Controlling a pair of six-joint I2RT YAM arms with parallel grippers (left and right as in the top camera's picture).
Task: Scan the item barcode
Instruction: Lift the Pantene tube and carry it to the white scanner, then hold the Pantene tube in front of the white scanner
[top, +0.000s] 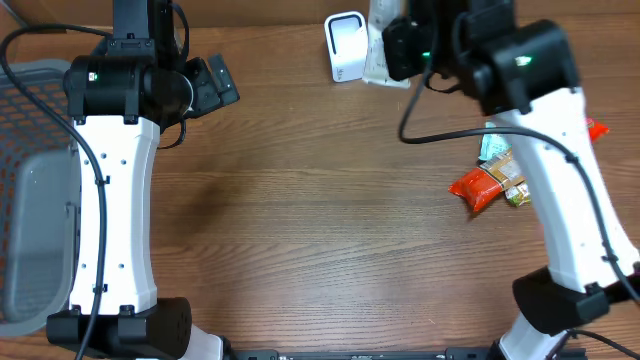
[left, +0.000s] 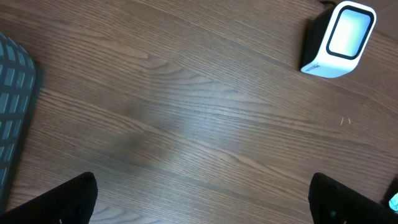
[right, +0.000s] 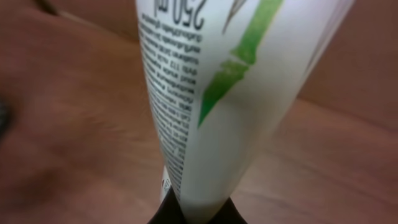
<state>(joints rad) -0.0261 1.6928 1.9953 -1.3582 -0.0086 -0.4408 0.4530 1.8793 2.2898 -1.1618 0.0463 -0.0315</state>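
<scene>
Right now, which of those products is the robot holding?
The white tube with green print, pinched in the right pincer; the red packet and teal packet lie loose on the table.

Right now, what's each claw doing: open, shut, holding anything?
Left claw: open, holding nothing.
Right claw: shut on a tube.

A white tube (right: 249, 106) fills most of the view, printed with a green bamboo stalk, fine black text and a "250" marking. Its narrow end is pinched between the dark fingertips of the right end effector (right: 196, 214). The blurred brown wooden counter (right: 68, 143) lies behind.
</scene>
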